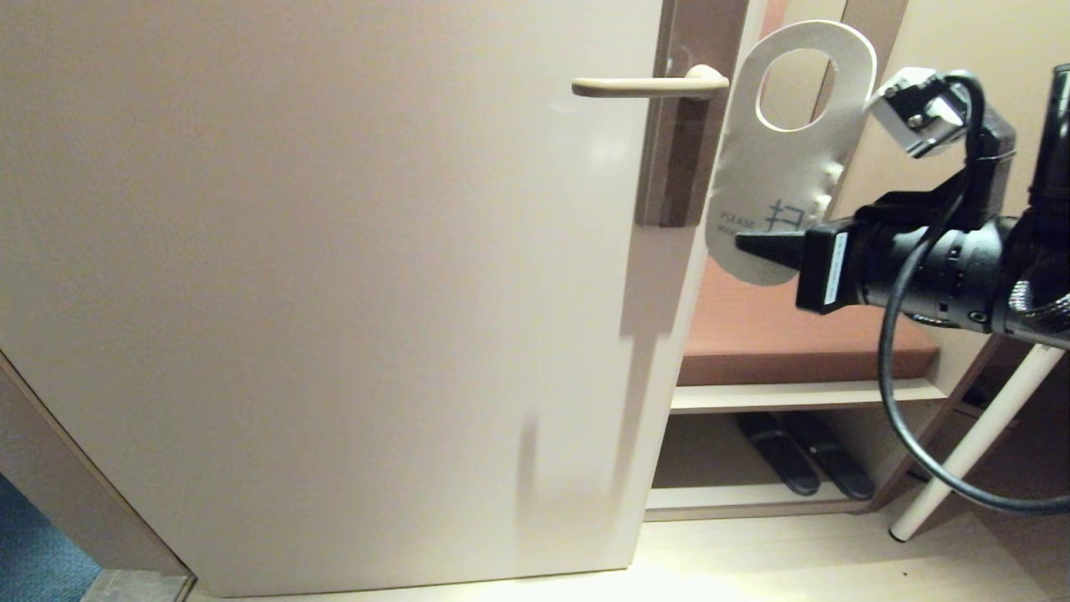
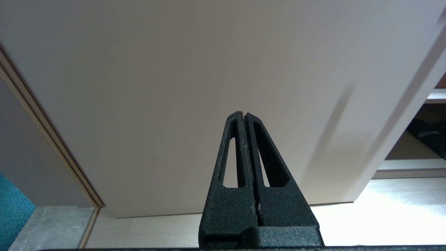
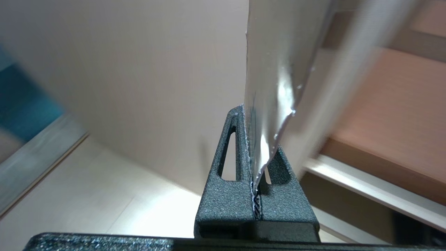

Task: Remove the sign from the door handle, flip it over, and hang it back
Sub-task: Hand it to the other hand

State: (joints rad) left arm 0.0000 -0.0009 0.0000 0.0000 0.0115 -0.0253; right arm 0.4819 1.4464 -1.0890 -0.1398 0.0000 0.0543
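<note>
The sign point(image 1: 782, 159) is off the door handle point(image 1: 648, 85) and hangs in the air just right of it, upright, oval hole on top, white face with blue text toward me. My right gripper point(image 1: 744, 245) is shut on its lower end, pointing left toward the door. In the right wrist view the sign point(image 3: 275, 69) rises edge-on from between the pressed black fingers point(image 3: 233, 150) of the right gripper point(image 3: 248, 113). The beige lever is bare, on its brown-grey plate point(image 1: 681, 150). My left gripper point(image 2: 244, 114) is shut on nothing, low before the door.
The pale door point(image 1: 334, 276) fills the left and middle. Past its edge stand a brown bench top point(image 1: 794, 334), a low shelf with dark slippers point(image 1: 802, 456), and a white slanted leg point(image 1: 974, 443). Blue carpet point(image 1: 33, 552) shows at the lower left.
</note>
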